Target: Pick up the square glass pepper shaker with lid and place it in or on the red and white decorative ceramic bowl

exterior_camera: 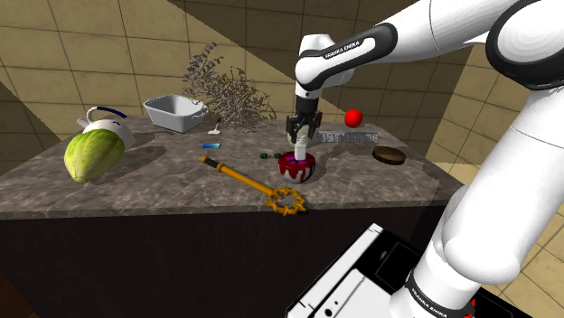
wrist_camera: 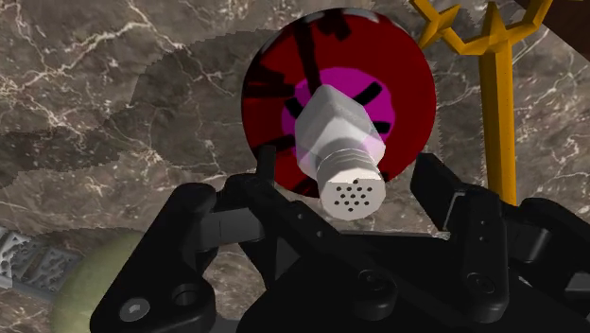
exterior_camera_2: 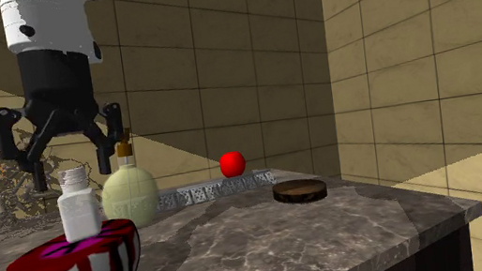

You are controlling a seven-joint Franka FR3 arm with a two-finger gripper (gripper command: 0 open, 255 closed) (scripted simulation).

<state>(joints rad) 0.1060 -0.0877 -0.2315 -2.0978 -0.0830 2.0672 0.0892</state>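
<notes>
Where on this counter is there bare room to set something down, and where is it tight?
Bare marble lies between the green fruit and the golden key, and in front of the brown disc toward the corner of the counter. Crowded: around the red and white bowl, with the shaker in it and the open gripper above.
</notes>
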